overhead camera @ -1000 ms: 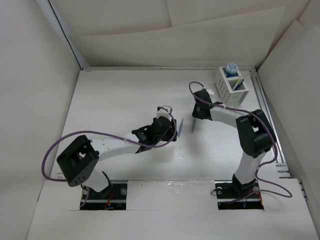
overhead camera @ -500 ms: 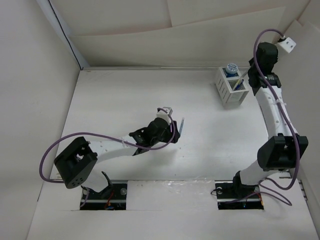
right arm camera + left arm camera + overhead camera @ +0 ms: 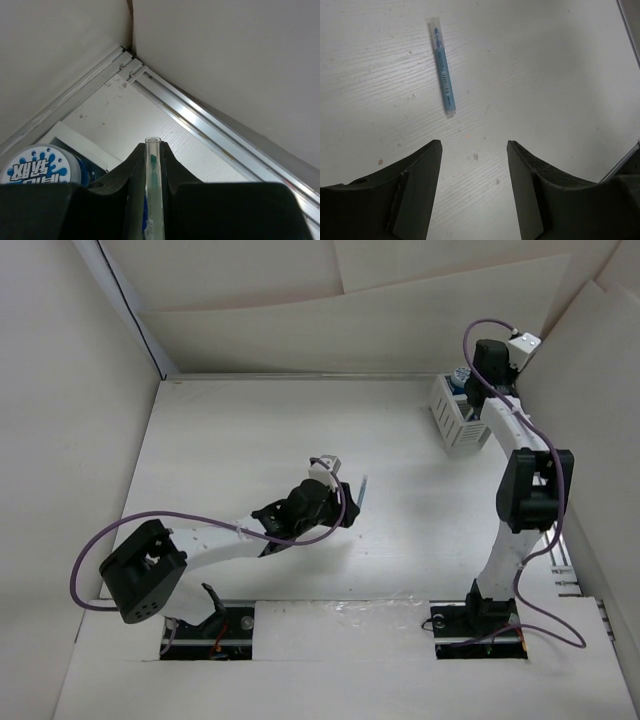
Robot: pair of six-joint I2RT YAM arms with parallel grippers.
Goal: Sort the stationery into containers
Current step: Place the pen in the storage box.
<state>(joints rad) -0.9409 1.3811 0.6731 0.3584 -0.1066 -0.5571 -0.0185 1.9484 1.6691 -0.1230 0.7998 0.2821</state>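
Left fingers (image 3: 427, 170) spread apart above the bench (image 3: 545, 75); right fingers (image 3: 136, 175) clamped on the pale stick (image 3: 153, 165) at the organizer box (image 3: 450, 422).
On my left wrist view, both fingers stand parted with nothing between them. The light-blue stick (image 3: 443, 67) lies flat on the bench just ahead of them, untouched. On my right wrist view, the fingers pinch the thin pale stick, its upper end showing beyond their tips and its lower end hidden, so I cannot tell whether it has entered a compartment. A blue-and-white roll (image 3: 36, 170) sits in the box just beside those fingers. From the top view, the right arm reaches over the box at the far right corner of the bench.
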